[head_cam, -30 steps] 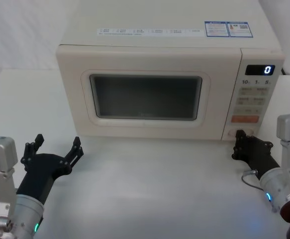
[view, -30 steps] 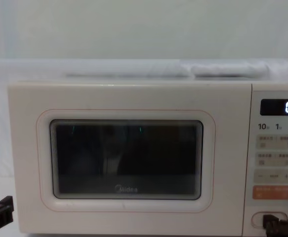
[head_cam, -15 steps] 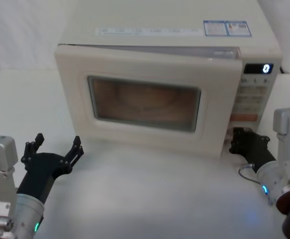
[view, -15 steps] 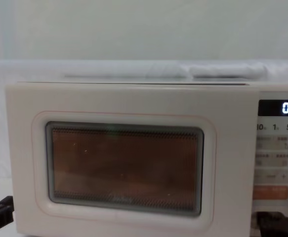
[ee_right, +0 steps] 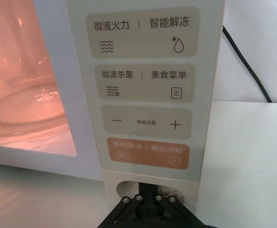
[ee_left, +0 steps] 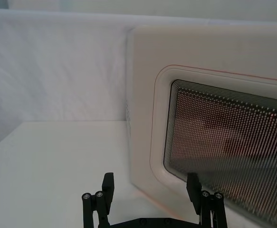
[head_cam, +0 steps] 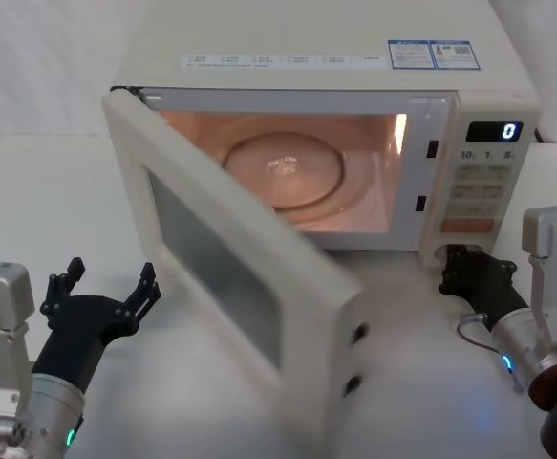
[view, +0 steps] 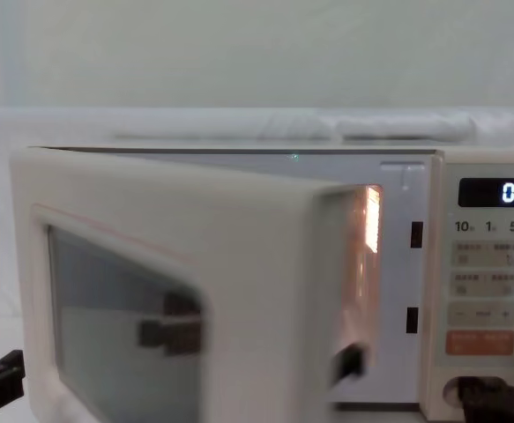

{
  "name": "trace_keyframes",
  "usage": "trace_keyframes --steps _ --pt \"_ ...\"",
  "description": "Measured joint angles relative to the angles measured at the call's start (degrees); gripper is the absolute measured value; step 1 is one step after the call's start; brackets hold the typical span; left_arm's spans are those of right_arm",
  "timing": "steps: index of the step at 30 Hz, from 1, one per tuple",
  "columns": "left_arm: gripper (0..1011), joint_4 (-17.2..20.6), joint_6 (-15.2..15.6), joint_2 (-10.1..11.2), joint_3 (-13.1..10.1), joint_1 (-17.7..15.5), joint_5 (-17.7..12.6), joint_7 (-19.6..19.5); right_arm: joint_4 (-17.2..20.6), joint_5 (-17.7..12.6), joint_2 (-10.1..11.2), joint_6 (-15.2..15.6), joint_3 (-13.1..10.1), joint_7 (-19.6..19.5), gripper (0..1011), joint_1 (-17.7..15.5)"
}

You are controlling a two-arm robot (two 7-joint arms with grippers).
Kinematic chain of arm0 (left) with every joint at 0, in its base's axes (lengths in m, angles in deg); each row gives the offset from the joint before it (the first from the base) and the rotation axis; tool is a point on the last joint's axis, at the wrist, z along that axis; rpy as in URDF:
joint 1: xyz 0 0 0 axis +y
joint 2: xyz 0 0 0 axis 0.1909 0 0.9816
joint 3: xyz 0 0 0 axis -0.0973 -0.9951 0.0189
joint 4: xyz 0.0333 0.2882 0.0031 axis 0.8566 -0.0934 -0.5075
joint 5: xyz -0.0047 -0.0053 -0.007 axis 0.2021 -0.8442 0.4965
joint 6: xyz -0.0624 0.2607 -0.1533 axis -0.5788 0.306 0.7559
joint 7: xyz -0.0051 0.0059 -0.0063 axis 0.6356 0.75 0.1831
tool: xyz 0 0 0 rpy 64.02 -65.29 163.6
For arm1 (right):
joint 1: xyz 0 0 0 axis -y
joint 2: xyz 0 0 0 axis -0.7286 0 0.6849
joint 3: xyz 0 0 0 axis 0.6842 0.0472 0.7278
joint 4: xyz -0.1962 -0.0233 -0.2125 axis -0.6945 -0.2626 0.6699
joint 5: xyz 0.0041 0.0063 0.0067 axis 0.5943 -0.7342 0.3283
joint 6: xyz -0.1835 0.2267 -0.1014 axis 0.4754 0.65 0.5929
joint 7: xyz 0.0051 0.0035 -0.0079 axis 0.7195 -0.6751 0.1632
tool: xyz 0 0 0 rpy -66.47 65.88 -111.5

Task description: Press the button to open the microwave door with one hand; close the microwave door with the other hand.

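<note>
The cream microwave (head_cam: 316, 43) stands at the back of the table with its cavity lit orange. Hinged on the left, the microwave door (head_cam: 230, 287) stands swung far out toward me, and its windowed outer face (ee_left: 214, 137) is close in front of my left gripper. That left gripper (head_cam: 108, 275) (ee_left: 150, 185) is open, low on the table to the left of the door and apart from it. My right gripper (head_cam: 461, 270) (ee_right: 148, 194) is shut, its tip at the oval button (ee_right: 124, 188) at the foot of the control panel, covering the button's middle.
A glass turntable (head_cam: 283, 167) lies inside the cavity. Above the button are the orange key (ee_right: 148, 153) and the display (view: 490, 192). A black cable (ee_right: 245, 61) runs behind the oven on the right. The swung door reaches over the white table (head_cam: 431, 392) in front.
The door has sprung from shut to wide open, swinging out leftward toward me, and the cavity light came on. My right gripper stays at the button. The left arm has not moved.
</note>
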Motion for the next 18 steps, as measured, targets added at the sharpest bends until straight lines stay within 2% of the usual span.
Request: trace_keyframes --steps 18 --pt "1001 0.00 0.00 0.00 0.00 0.00 0.00 0.01 6.05 0.07 1.46 2.42 -0.55 0.04 0 -4.17"
